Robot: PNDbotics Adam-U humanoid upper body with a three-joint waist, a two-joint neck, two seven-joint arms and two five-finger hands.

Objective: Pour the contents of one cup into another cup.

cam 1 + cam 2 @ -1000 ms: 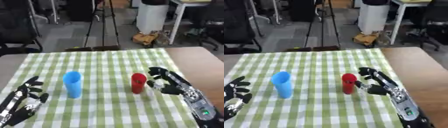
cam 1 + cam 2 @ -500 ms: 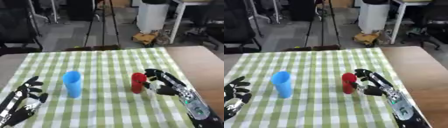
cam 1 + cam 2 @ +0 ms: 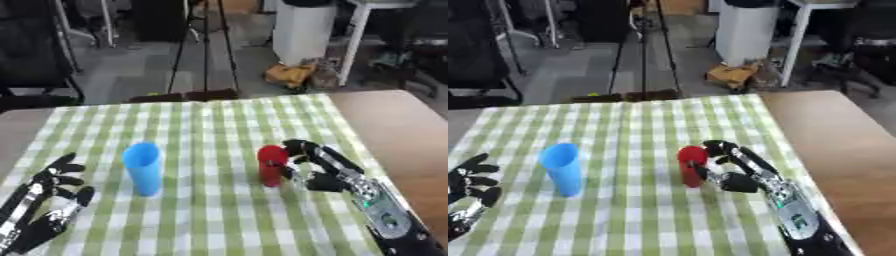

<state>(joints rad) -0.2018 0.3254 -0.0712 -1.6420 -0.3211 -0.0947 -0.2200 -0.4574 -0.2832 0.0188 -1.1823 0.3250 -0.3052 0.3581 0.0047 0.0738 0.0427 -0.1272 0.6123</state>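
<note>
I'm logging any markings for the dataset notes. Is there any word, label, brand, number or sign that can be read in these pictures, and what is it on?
No readable text anywhere.
Small red plastic cup: plain, no label.
Taller blue plastic cup: plain, no label.
Green-and-white checked tablecloth: pattern only.
Right robot hand: a small green light farther down the forearm, no lettering legible.
Yellowish object on the floor behind the table: too blurred to read.

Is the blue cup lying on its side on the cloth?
No, the blue cup stands upright on the checked cloth, apart from the red cup.
</note>
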